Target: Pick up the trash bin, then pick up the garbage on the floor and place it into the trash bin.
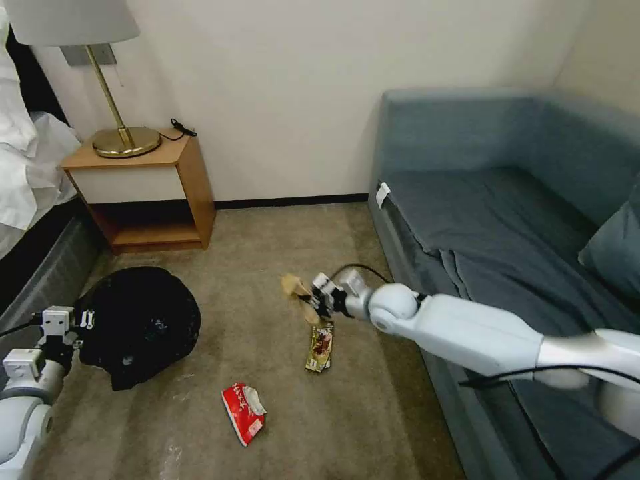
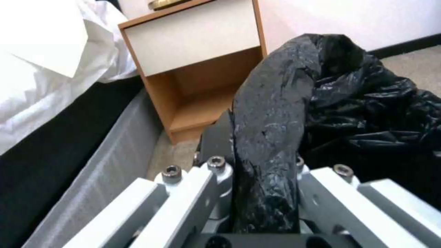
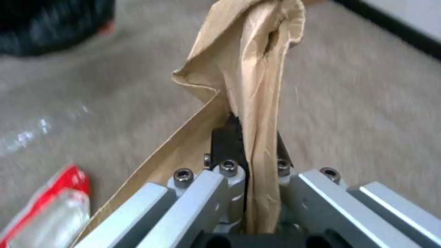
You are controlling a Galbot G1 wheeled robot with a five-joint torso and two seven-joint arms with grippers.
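The trash bin (image 1: 140, 323), wrapped in a black bag, is at the lower left of the head view. My left gripper (image 1: 65, 321) is shut on its bag-covered rim (image 2: 268, 137). Near the centre, my right gripper (image 1: 321, 298) is shut on the tan paper bag (image 1: 297, 289), which hangs above the carpet. The right wrist view shows the paper bag (image 3: 250, 65) pinched between the fingers (image 3: 225, 141). A brown-gold snack wrapper (image 1: 321, 347) lies just below that gripper. A red wrapper (image 1: 244, 412) lies nearer me, and the right wrist view catches its edge (image 3: 50, 203).
A wooden nightstand (image 1: 150, 190) with a brass lamp (image 1: 123, 137) stands against the back wall. The bed (image 1: 33, 253) runs along the left and a blue sofa (image 1: 507, 227) along the right. Beige carpet (image 1: 267, 247) lies open between them.
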